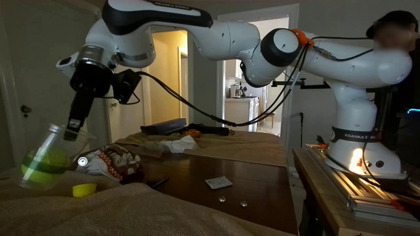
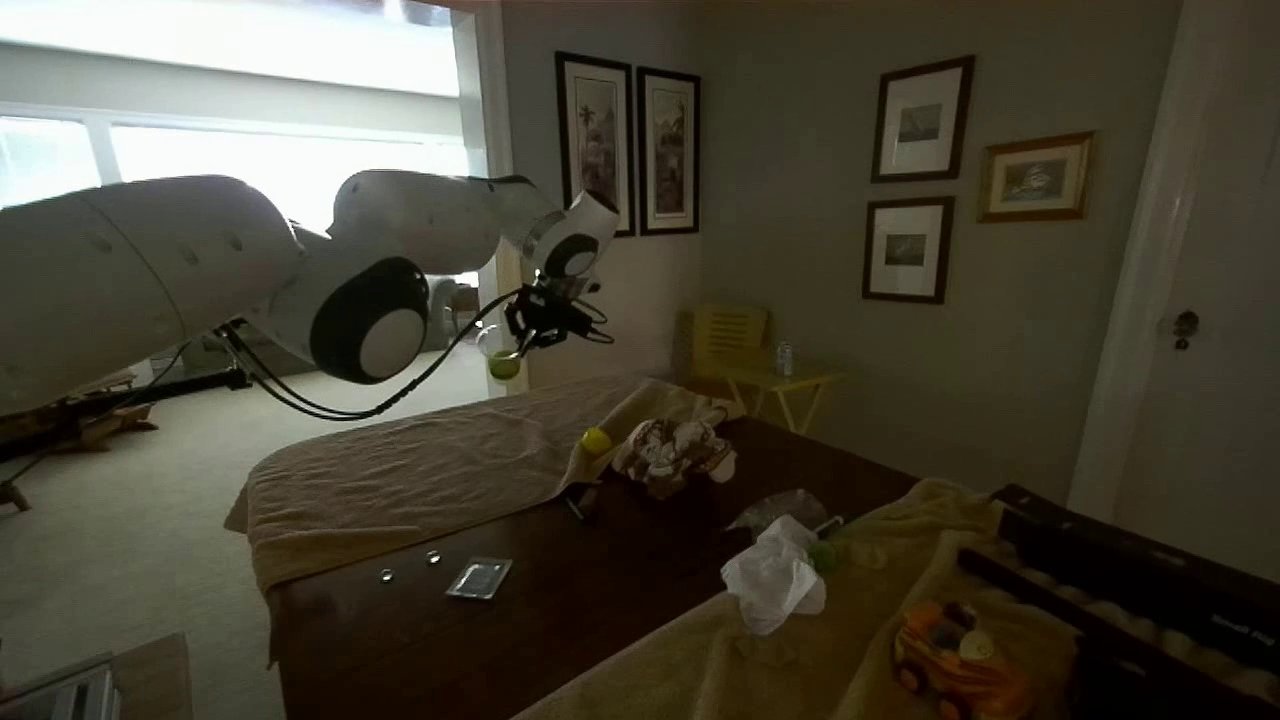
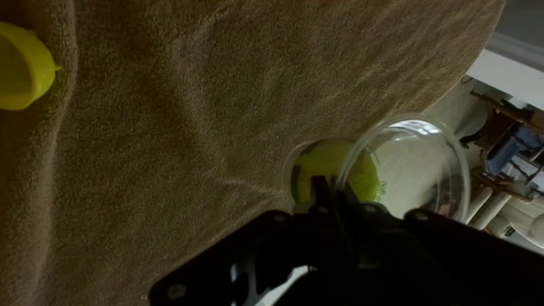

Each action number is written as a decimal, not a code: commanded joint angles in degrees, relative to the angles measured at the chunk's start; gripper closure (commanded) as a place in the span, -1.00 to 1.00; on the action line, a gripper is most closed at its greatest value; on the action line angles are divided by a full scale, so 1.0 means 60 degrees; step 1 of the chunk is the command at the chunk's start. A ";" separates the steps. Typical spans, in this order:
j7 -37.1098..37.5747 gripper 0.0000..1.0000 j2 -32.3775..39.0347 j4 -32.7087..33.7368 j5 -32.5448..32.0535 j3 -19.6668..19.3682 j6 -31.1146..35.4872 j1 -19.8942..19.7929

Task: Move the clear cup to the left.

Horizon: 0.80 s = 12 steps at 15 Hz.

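The clear cup [image 1: 60, 144] is translucent plastic with a yellow-green mass [image 1: 44, 165] in its lower part. My gripper [image 1: 70, 135] is shut on the cup's wall at the rim, with one finger inside. The cup hangs tilted, its base toward the lower left in this exterior view. It also shows in an exterior view [image 2: 490, 340], small and held up in the air by the gripper [image 2: 525, 342]. In the wrist view the cup's round rim [image 3: 463, 182] lies right of the gripper's fingertips [image 3: 331, 185], which pinch the wall. The fingers hide part of the cup.
A yellow ring-like object [image 1: 84, 190] lies on the brown towel [image 1: 147, 209]; it also shows in the wrist view [image 3: 40, 68]. A crumpled patterned bag [image 1: 115, 160], a flat packet [image 1: 219, 182], glass beads [image 1: 222, 199] and white tissue [image 1: 179, 144] lie on the dark table [image 1: 262, 186].
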 commanded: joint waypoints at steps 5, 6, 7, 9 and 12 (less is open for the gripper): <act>0.0973 0.97 0.0097 0.0155 -0.0023 -0.0552 -0.1726 0.0210; 0.1133 0.97 0.0104 0.0156 -0.0083 -0.0673 -0.1857 0.0249; 0.1372 0.97 0.0085 0.0144 -0.0212 -0.0866 -0.2008 0.0310; 0.1625 0.97 0.0088 0.0169 -0.0450 -0.1203 -0.2106 0.0456; 0.1690 0.97 0.0143 0.0255 -0.0769 -0.1590 -0.1905 0.0765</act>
